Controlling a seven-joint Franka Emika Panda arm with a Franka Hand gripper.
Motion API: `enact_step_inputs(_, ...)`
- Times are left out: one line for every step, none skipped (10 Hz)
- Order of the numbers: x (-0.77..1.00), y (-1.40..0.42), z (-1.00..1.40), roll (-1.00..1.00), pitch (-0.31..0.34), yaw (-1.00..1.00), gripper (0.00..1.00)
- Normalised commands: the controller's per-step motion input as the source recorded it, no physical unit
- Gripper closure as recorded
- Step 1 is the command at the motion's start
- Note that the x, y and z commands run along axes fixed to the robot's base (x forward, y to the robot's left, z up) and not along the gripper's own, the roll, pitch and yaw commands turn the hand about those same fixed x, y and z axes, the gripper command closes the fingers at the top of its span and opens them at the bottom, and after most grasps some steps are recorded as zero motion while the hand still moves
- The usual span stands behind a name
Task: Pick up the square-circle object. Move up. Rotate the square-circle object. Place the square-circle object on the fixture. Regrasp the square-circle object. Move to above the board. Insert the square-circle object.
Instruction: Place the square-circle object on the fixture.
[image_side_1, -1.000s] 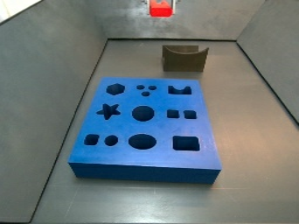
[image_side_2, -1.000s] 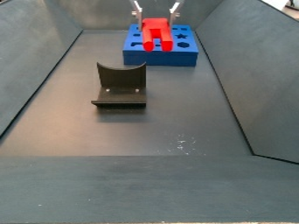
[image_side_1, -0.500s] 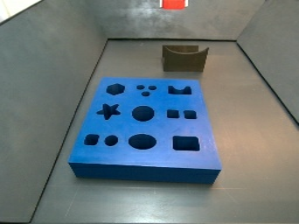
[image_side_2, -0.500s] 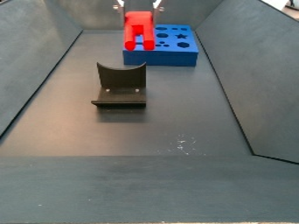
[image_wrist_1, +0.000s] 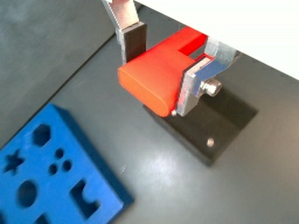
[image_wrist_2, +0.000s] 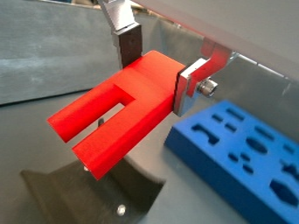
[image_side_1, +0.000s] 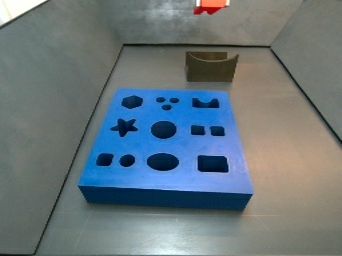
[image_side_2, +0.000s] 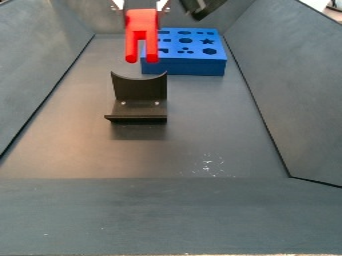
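While clamped on the square-circle object (image_side_2: 138, 34), the tool (image_wrist_2: 158, 64) has shifted from the board (image_side_2: 187, 52) to above the fixture (image_side_2: 136, 99).

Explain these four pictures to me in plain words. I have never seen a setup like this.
This is a robot arm working in a grey-walled bin. Its gripper, two flat silver plates with dark pads, is clamped on a red plastic piece, the square-circle object, and holds it in the air. Two pictures come from cameras on the arm's wrist, looking down past the gripper. Two come from cameras fixed beside the bin; in a side view the red piece hangs above the fixture, a dark bracket standing on the floor. The blue board with shaped holes lies flat on the floor, apart from the fixture.
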Motion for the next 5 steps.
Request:
enact_step_inputs(0.14,0.05,-0.01,-0.74,0.095,-0.11,1.0)
enact_step_inputs(0.09,0.04,-0.01,-0.62,0.086,-0.11,1.0)
enact_step_inputs(0.04,0.04,0.0,-0.38,0.043,-0.11,1.0)
enact_step_inputs(0.04,0.02,0.0,-0.24,0.023,-0.1,1.0)
enact_step_inputs(0.12,0.13,-1.0,-1.0,0.136,-0.11,1.0)
